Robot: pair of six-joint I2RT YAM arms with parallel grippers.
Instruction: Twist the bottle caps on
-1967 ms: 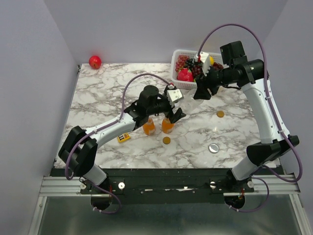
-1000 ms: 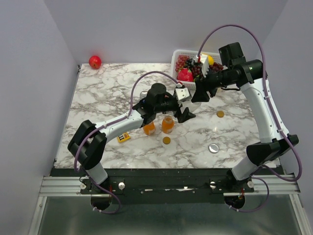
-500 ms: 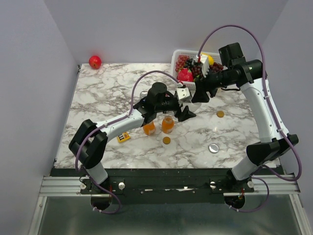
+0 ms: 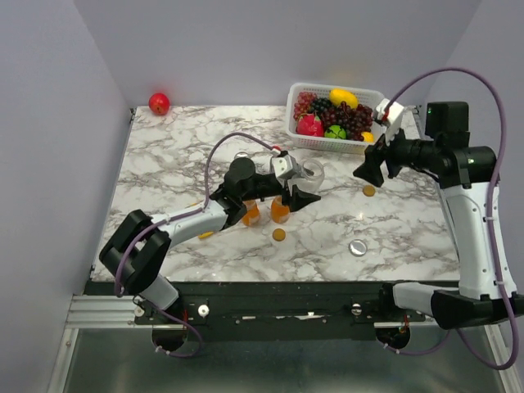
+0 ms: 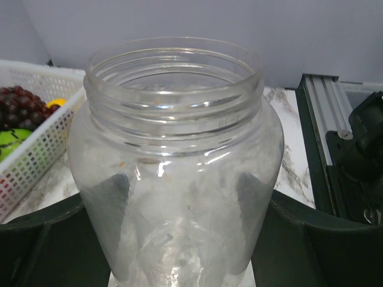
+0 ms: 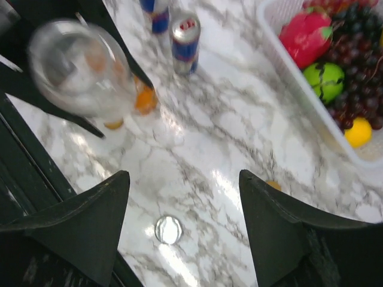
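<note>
We pinch the clear jar (image 5: pixel 176 137) with the left end effector (image 5: pixel 182 191); the spread right end effector (image 6: pixel 182 206) should next fetch the silver lid (image 6: pixel 168 229).

Open marble (image 4: pixel 340 214) right of jar (image 4: pixel 312 171); orange bottles (image 4: pixel 280 211) close beside left claw (image 4: pixel 304 191).

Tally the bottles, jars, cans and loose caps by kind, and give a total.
Orange bottles: 2
Glass jar: 1
Cans: 2
Orange caps: 2
Silver lid: 1
Total: 8
</note>
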